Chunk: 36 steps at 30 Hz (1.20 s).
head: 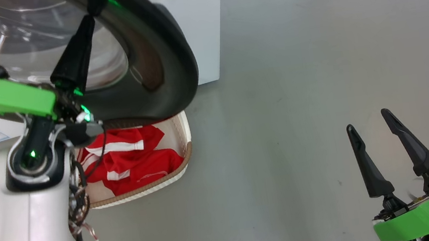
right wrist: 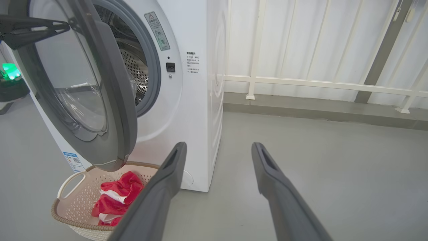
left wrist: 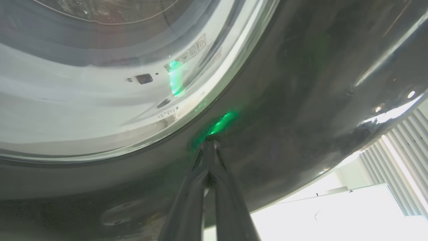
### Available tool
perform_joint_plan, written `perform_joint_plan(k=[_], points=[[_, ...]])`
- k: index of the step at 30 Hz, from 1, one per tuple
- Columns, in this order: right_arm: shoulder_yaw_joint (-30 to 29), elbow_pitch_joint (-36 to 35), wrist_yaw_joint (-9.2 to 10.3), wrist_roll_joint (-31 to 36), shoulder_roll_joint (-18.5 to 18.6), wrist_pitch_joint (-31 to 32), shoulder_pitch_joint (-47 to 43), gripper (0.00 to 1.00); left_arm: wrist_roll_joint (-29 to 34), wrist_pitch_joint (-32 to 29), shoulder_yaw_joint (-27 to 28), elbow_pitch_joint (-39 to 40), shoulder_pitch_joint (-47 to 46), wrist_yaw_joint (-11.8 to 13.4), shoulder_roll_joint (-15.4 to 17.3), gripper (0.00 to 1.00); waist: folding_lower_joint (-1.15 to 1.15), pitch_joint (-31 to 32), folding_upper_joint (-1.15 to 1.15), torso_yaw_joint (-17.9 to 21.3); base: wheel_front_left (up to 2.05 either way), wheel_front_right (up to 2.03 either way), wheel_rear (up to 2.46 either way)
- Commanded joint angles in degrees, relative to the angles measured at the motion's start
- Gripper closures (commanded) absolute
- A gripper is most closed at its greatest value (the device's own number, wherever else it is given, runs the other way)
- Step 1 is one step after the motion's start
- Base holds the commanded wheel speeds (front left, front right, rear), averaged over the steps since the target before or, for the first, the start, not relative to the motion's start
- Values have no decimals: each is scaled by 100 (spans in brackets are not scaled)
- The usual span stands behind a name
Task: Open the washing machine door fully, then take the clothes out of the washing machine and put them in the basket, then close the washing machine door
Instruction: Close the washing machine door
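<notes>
left pincer (left wrist: 209, 145): the two long dark fingers are pressed together, pinching nothing, with their joined tips set against the wide glossy black rim of the large round washing machine door (head: 170, 50), just outside its bulging clear glass centre. right pincer (head: 367, 119): fingers spread, empty, held over the grey floor (head: 316, 58) well apart from the machine.

the door stands part open, its lower edge above the small cream perforated plastic basket (head: 186, 158) with the brown woven-look rim. it hangs from the big white front-loading washing machine (right wrist: 197, 117), whose grey rubber ring and perforated steel drum show behind it.

the bright red soft clothes (head: 131, 158) with white stripes lie bundled in the basket, so closing the door appears to be the step in hand.

handling, as judged: the door is stiff and swings only about its hinge. its polished rim looks slippery, so closed tips may skid. contact is best kept on the broad black rim towards the free edge, off the glass, which is likely the fragile part.
</notes>
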State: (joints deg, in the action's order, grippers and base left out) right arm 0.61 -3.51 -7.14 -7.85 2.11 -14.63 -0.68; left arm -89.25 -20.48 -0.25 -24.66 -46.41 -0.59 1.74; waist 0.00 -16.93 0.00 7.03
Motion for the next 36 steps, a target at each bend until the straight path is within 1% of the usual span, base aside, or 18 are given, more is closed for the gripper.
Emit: perform_joint_plan(k=[1,4,18,27,36], points=[[116,-154,-35,-43,76,-37,182,0,72,32,62,69,-266,-99,115,100,0,-47,0,34,0,0,0],[105,-164,-35,-50,76,-37,177,0,85,81,34,-56,-399,-135,115,100,0,-88,0,42,0,0,0],[142,-213,-35,-47,76,-37,276,0,-155,427,-223,-812,-1324,-480,114,100,0,-517,0,64,0,0,0],[196,-190,-35,-53,76,-37,389,0,-213,520,-312,-1167,-1802,-572,114,100,0,-668,0,144,0,0,0],[221,-158,-35,-98,76,-37,439,0,-244,516,-265,-1398,-1999,-625,124,100,0,-705,0,197,0,0,0]])
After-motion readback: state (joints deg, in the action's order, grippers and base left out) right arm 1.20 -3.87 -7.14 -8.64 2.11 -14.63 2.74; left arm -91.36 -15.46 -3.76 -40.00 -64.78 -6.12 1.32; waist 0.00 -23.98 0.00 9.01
